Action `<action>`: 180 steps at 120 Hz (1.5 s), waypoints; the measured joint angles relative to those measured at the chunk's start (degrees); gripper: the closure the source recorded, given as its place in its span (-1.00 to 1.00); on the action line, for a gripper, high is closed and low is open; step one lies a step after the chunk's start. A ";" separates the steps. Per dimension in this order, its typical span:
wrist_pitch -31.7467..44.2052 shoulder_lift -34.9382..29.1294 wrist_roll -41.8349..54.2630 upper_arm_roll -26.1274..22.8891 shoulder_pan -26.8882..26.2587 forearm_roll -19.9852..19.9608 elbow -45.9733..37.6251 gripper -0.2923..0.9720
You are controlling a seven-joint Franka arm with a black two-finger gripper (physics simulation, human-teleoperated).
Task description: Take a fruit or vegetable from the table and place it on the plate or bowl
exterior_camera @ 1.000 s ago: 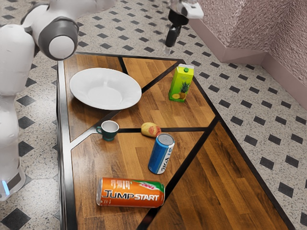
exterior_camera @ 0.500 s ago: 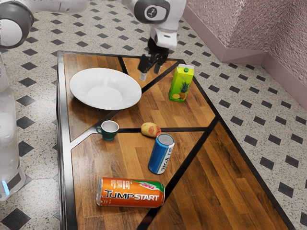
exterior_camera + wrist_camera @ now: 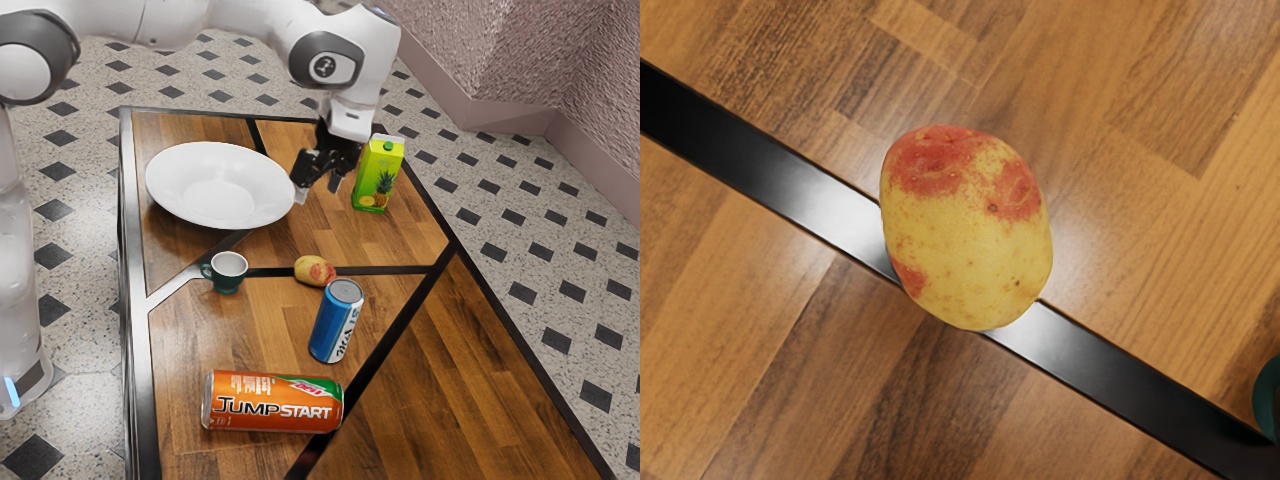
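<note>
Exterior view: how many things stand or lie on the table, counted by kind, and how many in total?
Cans: 2, the blue can and the orange Jumpstart can
Plates: 1, the white plate
Cups: 1, the green cup
Cartons: 1, the pineapple juice carton
Vegetables: 1, the potato
Total: 6

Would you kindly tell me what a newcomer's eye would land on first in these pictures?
The big white plate at the exterior view's upper left draws the eye, with the open black claw hanging just beside it, between the plate and a green juice carton. Nearer the camera, a yellow-and-red potato lies across a black inlay strip, centred in the wrist view. Nearest of all, a bright orange can lies on its side.
</note>
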 joint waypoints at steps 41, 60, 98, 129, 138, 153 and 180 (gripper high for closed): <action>0.16 -2.12 -5.68 -1.03 2.52 -0.20 -3.26 -0.54; 0.39 -2.85 -8.21 -4.54 1.82 -1.15 -5.20 -0.54; 2.72 -1.94 -12.42 -7.22 2.19 -2.35 -8.04 -0.54; 5.93 -0.56 -15.30 -8.90 2.30 -2.63 -9.78 -0.54; 6.61 -0.48 -16.02 -9.44 2.09 -2.65 -10.29 -0.54; 7.48 -0.46 -17.10 -9.73 1.90 -2.66 -11.11 -0.54; 9.22 -0.53 -18.59 -9.74 2.63 -2.43 -11.68 -0.54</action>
